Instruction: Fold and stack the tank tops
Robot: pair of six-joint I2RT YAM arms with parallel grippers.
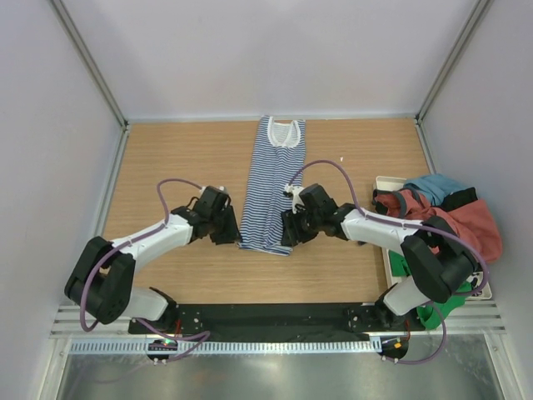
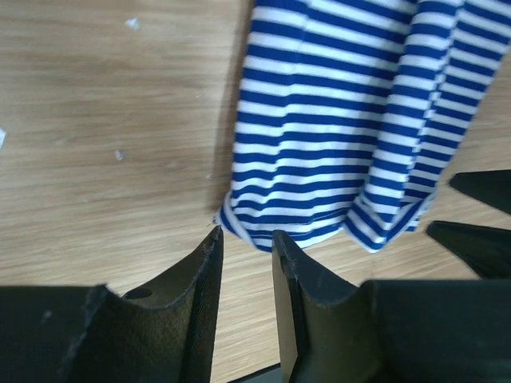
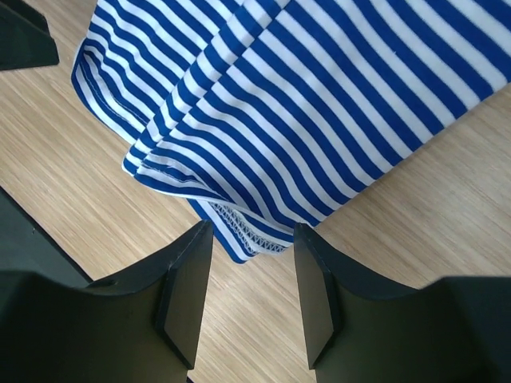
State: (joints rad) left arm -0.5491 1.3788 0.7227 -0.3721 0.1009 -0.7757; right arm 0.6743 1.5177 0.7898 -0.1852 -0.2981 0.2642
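Navy-and-white striped tank top (image 1: 273, 183), soft cloth with white trim, lies flat on the light wooden table (image 1: 183, 158), folded lengthwise into a narrow strip. Its white-trimmed neckline points to the far edge and its hem to the arm bases. The left gripper (image 1: 227, 228) sits low over the table at the hem's left corner. In the left wrist view its jaws stand slightly apart with nothing between them (image 2: 246, 233), and the hem corner lies on the wood just ahead of the fingertips, not touching them. The right gripper (image 1: 289, 227) sits at the hem's right corner. In the right wrist view its jaws stand apart (image 3: 252, 227), and the layered corner of the hem reaches into the mouth of the gap, with bare wood showing on either side of it; the cloth is not clamped. The rust-red tank top (image 1: 466, 229) lies crumpled in a heap with a teal cloth (image 1: 433, 185) on the white tray (image 1: 386, 180) at the table's right side, well apart from both grippers.
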